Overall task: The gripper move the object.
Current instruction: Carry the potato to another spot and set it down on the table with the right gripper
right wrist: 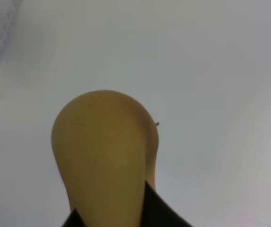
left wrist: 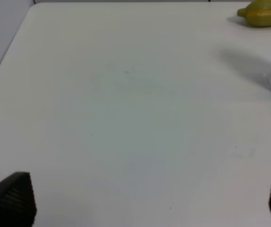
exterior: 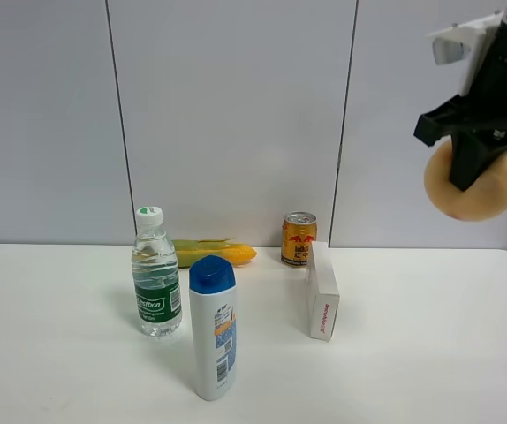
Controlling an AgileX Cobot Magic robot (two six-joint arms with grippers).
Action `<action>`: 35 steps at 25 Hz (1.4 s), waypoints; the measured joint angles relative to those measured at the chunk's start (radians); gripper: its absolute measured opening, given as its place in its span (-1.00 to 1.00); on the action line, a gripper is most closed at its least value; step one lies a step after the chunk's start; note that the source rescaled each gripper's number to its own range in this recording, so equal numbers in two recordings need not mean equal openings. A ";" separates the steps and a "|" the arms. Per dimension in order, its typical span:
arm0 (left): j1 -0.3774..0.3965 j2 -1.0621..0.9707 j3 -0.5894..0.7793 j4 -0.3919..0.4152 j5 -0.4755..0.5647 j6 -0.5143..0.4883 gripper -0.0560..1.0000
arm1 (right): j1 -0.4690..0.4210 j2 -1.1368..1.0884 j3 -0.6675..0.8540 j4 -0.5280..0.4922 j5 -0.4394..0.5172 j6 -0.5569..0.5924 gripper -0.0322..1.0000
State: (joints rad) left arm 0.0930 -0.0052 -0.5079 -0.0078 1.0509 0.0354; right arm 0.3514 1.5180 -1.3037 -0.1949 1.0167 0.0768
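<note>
The fingers (exterior: 471,163) of your right gripper (exterior: 465,181), the black two-fingered claw on the thick black arm, are clamped on the small smooth tan-orange egg-shaped object (exterior: 492,196). They hold it high in the air at the right side of the high view, well above the white table (exterior: 412,353). In your right wrist view the object (right wrist: 105,151) fills the middle, with one black finger (right wrist: 160,212) against its side.

Your left gripper (left wrist: 147,201) has its fingers (left wrist: 12,201) spread wide, with only bare tabletop between them.

On the table stand a clear plastic water bottle with a green label (exterior: 156,274), a white shampoo bottle with a blue cap (exterior: 213,331), a gold drink can (exterior: 298,237) and a white box on its edge (exterior: 321,291). A yellow corn cob with green husk (exterior: 214,253) lies behind the water bottle.
</note>
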 joint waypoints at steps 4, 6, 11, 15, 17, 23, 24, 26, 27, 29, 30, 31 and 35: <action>0.000 0.000 0.000 0.000 0.000 0.000 1.00 | -0.035 0.000 0.128 0.013 -0.229 0.000 -0.93; 0.000 0.000 0.000 0.000 0.000 0.000 1.00 | -0.042 0.000 0.178 0.014 -0.333 0.000 -0.93; 0.000 0.000 0.000 0.000 0.000 0.000 1.00 | -0.057 0.067 0.240 0.013 -0.508 -0.001 -0.93; 0.000 0.000 0.000 0.000 0.000 0.000 1.00 | -0.059 0.176 0.244 0.012 -0.586 -0.001 -0.93; 0.000 0.000 0.000 0.000 0.000 0.000 1.00 | -0.059 0.224 0.244 0.012 -0.621 -0.001 -0.93; 0.000 0.000 0.000 0.000 0.000 0.000 1.00 | -0.059 0.327 0.244 -0.063 -0.712 -0.001 -0.94; 0.000 0.000 0.000 0.000 0.000 0.000 1.00 | -0.059 0.338 0.244 -0.073 -0.722 -0.001 -0.94; 0.000 0.000 0.000 0.000 0.000 0.000 1.00 | -0.059 0.351 0.244 -0.088 -0.734 -0.001 -0.94; 0.000 0.000 0.000 0.000 0.000 0.000 1.00 | -0.060 0.359 0.244 -0.091 -0.738 -0.001 -0.94; 0.000 0.000 0.000 0.000 0.000 0.000 1.00 | -0.067 0.370 0.244 -0.091 -0.746 -0.001 -0.94; 0.000 0.000 0.000 0.000 0.000 0.000 1.00 | -0.074 0.375 0.244 -0.091 -0.751 0.001 -0.94; 0.000 0.000 0.000 0.000 0.000 0.000 1.00 | -0.079 0.381 0.244 -0.090 -0.757 0.003 -0.94; 0.000 0.000 0.000 0.000 0.000 0.000 1.00 | -0.108 0.400 0.244 -0.073 -0.769 0.036 -0.94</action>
State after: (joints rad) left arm 0.0930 -0.0052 -0.5079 -0.0078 1.0509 0.0354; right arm 0.2437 1.9177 -1.0595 -0.2681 0.2477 0.1127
